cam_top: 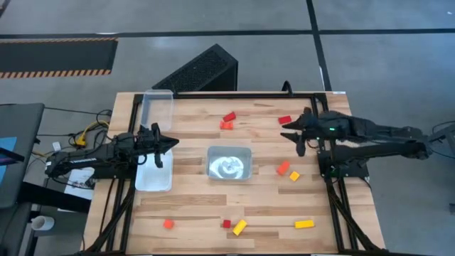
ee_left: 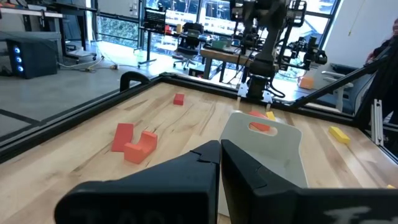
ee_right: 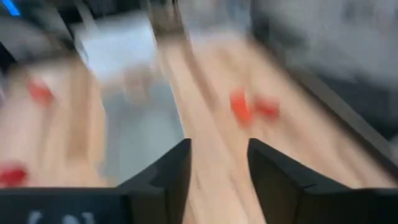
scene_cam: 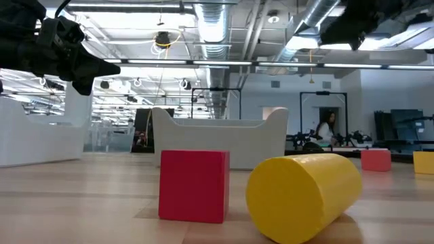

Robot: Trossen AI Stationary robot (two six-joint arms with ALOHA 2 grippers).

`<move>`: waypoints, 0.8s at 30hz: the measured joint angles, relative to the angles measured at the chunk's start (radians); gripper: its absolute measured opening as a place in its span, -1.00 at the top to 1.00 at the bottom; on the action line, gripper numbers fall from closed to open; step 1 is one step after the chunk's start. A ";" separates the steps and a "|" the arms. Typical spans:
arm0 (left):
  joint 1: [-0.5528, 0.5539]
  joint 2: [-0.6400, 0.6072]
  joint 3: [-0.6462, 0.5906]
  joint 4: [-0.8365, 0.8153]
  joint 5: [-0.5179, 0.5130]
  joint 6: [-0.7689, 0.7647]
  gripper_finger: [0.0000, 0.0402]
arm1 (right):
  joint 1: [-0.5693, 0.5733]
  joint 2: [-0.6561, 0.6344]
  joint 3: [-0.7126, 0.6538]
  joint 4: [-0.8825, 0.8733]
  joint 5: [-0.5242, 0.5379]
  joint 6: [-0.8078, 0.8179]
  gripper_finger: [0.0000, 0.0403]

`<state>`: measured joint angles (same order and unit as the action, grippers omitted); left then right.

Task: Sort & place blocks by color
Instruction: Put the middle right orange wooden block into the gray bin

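The blocks lie scattered over the wooden table [cam_top: 192,206], none of them in a tray. Near the far edge a red block [cam_top: 229,116] sits touching an orange one [cam_top: 226,125], and another red block [cam_top: 285,120] lies just beside the right gripper [cam_top: 291,135]. Right of the middle, an orange block [cam_top: 283,168] and a small yellow block [cam_top: 294,176] lie close together. Along the near edge are an orange block [cam_top: 168,224], a red cube [cam_top: 227,224] close to a yellow bar [cam_top: 239,227], and a second yellow bar [cam_top: 304,224] farther right. A clear tray [cam_top: 229,163] stands at the table's centre, and two more clear trays [cam_top: 155,135] lie at the left side. The right gripper hangs above the table's far right part with its fingers [ee_right: 168,168] apart and nothing between them. The left gripper [cam_top: 173,144] is over the left trays, its fingers [ee_left: 205,162] pressed together and holding nothing. No writing or brand mark can be read anywhere.
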<state>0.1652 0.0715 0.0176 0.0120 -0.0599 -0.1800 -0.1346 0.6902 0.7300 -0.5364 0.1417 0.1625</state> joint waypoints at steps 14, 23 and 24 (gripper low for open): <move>0.000 0.000 0.000 0.000 0.000 0.000 1.00 | 0.079 0.452 0.094 -0.359 -0.146 -0.158 -0.29; 0.000 0.000 0.000 0.000 0.000 0.000 1.00 | 0.179 0.662 0.094 -0.444 -0.134 -0.178 -0.29; 0.000 0.000 0.000 0.000 0.000 0.000 1.00 | 0.189 0.679 0.094 -0.441 -0.121 -0.192 -0.29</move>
<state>0.1650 0.0716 0.0174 0.0120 -0.0597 -0.1799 0.0548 1.3688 0.8238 -0.9770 0.0205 -0.0291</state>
